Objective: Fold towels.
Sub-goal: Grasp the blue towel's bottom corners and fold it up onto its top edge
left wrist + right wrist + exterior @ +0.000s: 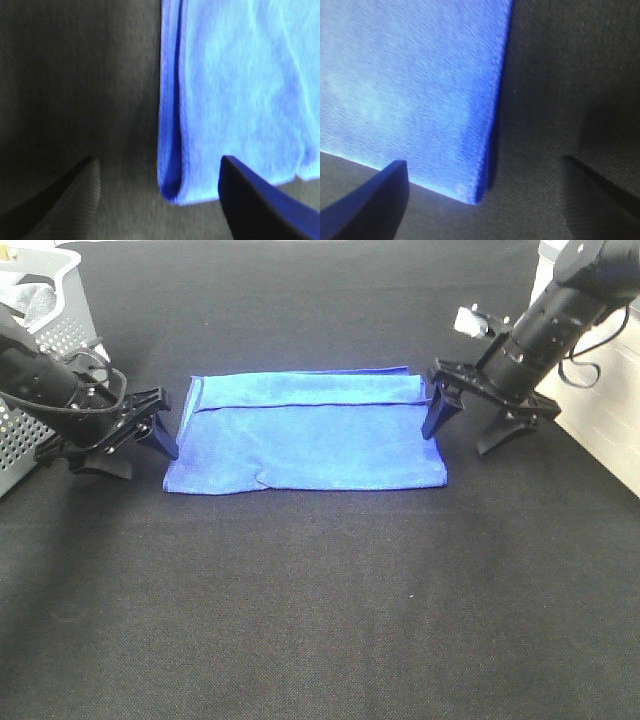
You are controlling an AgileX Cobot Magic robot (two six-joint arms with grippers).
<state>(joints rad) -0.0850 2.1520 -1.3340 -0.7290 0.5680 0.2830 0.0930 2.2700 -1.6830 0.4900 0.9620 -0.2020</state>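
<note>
Towel lies flat on the surface, long axis running arm to arm. Which end do we reach first?
— Nearest us, our left fingers straddle its left corner, spread and empty; farther back, our right fingers gape beside its right edge. Equally close.

Basket left of the towel is cropped by the frame edge and partly behind the left arm; the grey cloth inside it is mostly hidden. Both wrist views are soft, with the left gripper and right gripper fingers cropped to tips. Can't tell how many layers sit under the towel's far flap.
</note>
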